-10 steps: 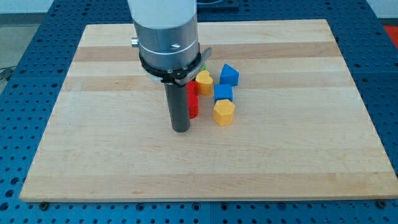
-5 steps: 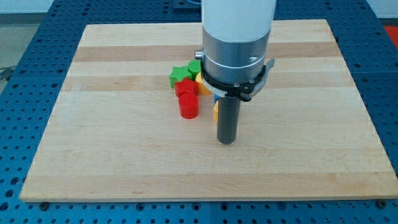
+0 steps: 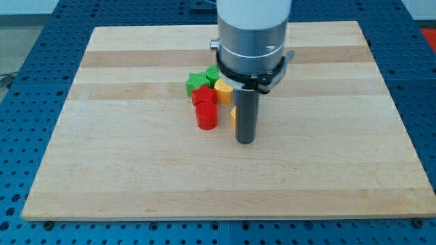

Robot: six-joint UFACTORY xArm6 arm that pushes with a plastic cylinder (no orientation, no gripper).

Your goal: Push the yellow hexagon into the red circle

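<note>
The yellow hexagon point(image 3: 233, 117) shows only as a thin sliver at the left edge of the rod; the rest is hidden behind it. The red circle point(image 3: 206, 116) stands a short way to the view's left of that sliver, with a narrow gap between them. My tip point(image 3: 245, 141) rests on the board just below and right of the hexagon, and to the right of the red circle.
Another red block point(image 3: 204, 96) sits right above the red circle. A green block point(image 3: 196, 84), a second green block point(image 3: 212, 73) and a yellow block point(image 3: 223, 89) cluster above it. The arm's body hides whatever lies behind it. The wooden board point(image 3: 122, 156) lies on a blue perforated table.
The arm went from the left of the red circle to its right, then edged slightly left and up. The hexagon's sliver now sits a little nearer the red circle.
</note>
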